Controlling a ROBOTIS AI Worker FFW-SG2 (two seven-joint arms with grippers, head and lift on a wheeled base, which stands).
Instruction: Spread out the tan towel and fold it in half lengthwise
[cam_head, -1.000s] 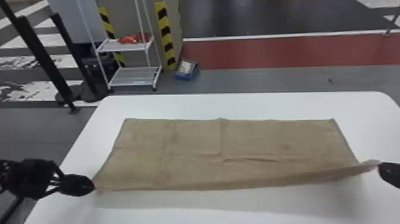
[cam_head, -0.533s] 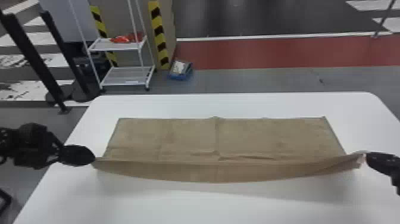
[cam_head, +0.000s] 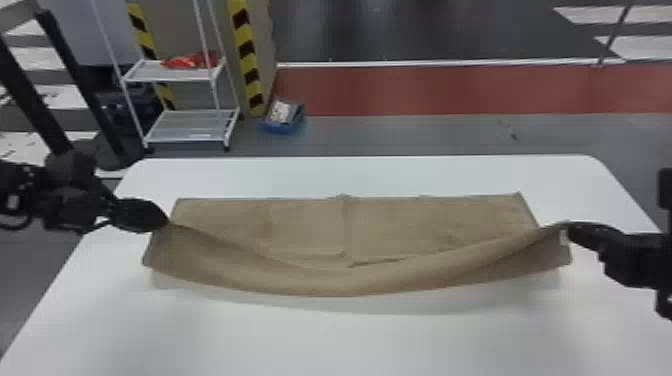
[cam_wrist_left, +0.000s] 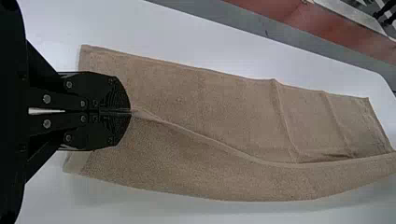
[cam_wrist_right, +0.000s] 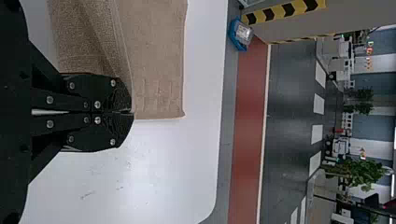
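Beyond the left fingers, a white wire shelf rack stands on the floor, and a blue bin sits to its right; nearer us, a white table runs beneath both grippers. At its left side, our left gripper has its two fingers closed together on one end of the tan towel's raised edge, presumably so that this end can travel level with the other. Between the two sets of fingers the towel spans the table lengthwise, its held edge dipping towards the middle and a curved belly of cloth hanging below it on our side. The part beyond the fingers lies spread on the table, lightly creased, and we judge that its weight there anchors the towel while the near part folds over. To the right, our right gripper is likewise narrowed onto the edge's opposite end; a grip at each end should keep the fold straight. We think the next move is to carry both ends to the far edge, as the slack middle could trail or bunch.
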